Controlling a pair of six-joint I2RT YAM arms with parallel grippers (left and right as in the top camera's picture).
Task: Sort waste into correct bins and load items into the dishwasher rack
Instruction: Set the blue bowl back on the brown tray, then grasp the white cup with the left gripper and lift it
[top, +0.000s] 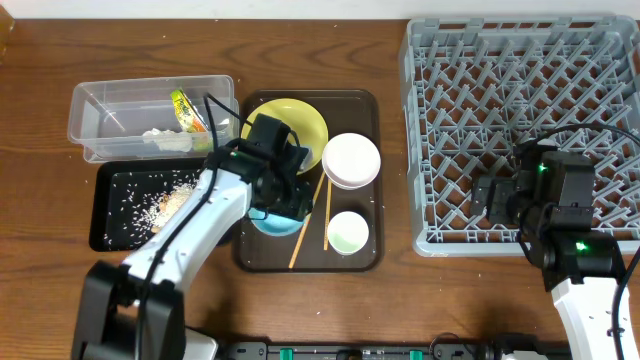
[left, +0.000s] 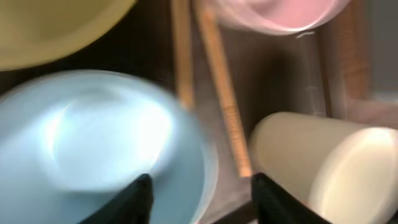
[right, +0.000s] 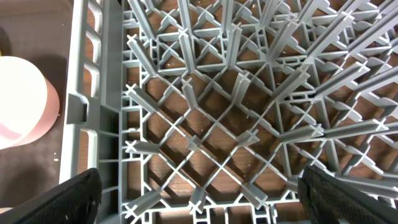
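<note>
Observe the left gripper (left: 200, 186) parted over the blue bowl (left: 93, 137), 6 o'clock of the plate (top: 305, 120); the right gripper (right: 199, 186) gapes above the rack (right: 93, 74).

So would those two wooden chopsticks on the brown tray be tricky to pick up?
Probably. The chopsticks look thin and lie flat on the tray, so they'd likely be light, stiff, and hard to get under. Being slender, they may roll or slide if nudged.

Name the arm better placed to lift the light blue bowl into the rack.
Left. The left gripper hangs right over the light blue bowl on the brown tray, jaws apart across its rim. The right gripper sits open above the dishwasher rack, far from the bowl.
</note>
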